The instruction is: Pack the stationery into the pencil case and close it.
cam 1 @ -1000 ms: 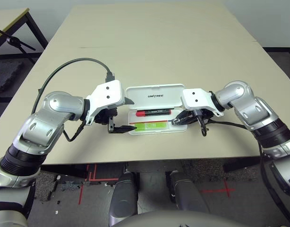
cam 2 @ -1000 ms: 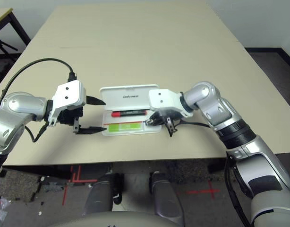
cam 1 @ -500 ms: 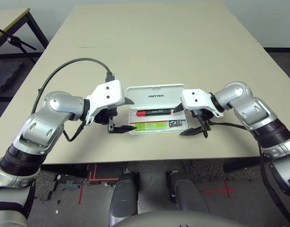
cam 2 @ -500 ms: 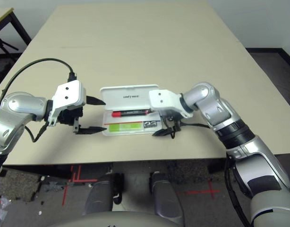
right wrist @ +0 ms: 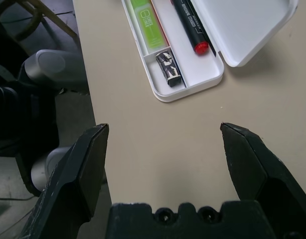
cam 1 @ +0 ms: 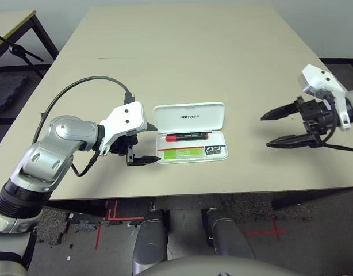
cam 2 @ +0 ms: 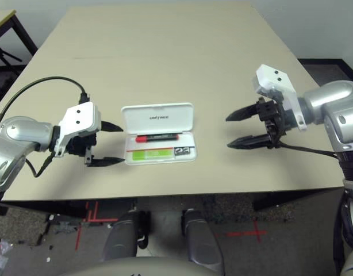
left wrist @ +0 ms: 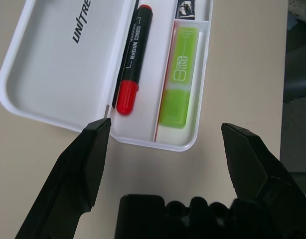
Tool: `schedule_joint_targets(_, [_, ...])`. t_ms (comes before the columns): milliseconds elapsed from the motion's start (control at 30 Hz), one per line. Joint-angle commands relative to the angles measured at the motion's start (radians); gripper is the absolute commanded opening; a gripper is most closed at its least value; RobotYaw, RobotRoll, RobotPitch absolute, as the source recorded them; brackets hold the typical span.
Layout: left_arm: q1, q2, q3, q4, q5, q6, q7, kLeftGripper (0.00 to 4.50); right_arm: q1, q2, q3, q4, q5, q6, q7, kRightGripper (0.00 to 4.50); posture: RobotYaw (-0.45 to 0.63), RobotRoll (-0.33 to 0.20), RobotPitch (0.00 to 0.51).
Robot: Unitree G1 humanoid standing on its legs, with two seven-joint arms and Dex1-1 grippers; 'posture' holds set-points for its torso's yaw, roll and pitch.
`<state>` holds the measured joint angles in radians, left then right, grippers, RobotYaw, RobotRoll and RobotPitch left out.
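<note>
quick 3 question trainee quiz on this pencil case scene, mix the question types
1. True or false: the pencil case lid is shut.
2. Which item lies in the small end compartment beside the lime-green highlighter? A) the red marker B) the silver-and-black metallic piece C) nothing
3. Fill in: the right tool hangs over the bare table with its fingers ____, and the left tool sits at the case's left end.

Key: 1 false, the lid stands open. 2 B. 3 open, holding nothing.
</note>
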<state>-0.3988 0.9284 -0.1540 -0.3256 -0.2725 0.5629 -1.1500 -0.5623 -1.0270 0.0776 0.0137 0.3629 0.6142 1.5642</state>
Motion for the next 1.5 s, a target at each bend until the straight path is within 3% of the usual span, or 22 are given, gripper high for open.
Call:
schedule_joint_targets(33, [-0.006,0.017,0.015,0.06,0.032,0.004,0.029,4.5,0.012,0.001,-0.012,-0.036,0.022,0.016,-0.028,4.46,-0.01,0.0,0.123])
schedule_joint_targets(67, [-0.012,0.016,0.014,0.076,0.04,0.005,0.038,4.5,0.013,0.001,-0.011,-0.039,0.024,0.017,-0.033,4.46,-0.01,0.0,0.123])
schedule_joint_targets(167, [-0.049,0.003,-0.001,0.194,0.125,-0.033,0.113,3.9,0.013,0.007,-0.001,-0.041,0.026,0.015,-0.049,4.5,-0.01,0.0,0.123])
schedule_joint_targets(500, [-0.122,-0.083,-0.044,0.423,0.298,-0.091,0.283,0.03,0.009,0.027,0.019,-0.052,0.024,0.013,-0.071,4.5,-0.01,0.0,0.124])
schedule_joint_targets(700, [-0.199,-0.164,-0.053,0.567,0.387,-0.13,0.4,0.01,0.004,0.032,0.029,-0.053,0.021,0.011,-0.075,4.5,-0.01,0.0,0.122])
schedule_joint_targets(1100, [-0.232,-0.341,-0.035,0.491,0.3,-0.107,0.354,0.01,0.007,0.033,0.037,-0.059,0.019,0.007,-0.084,4.5,-0.02,0.0,0.121])
schedule_joint_targets(1500, [-0.13,-0.295,-0.076,0.235,0.152,-0.061,0.119,0.01,0.012,0.033,0.04,-0.061,0.014,0.002,-0.095,4.5,-0.03,0.0,0.12])
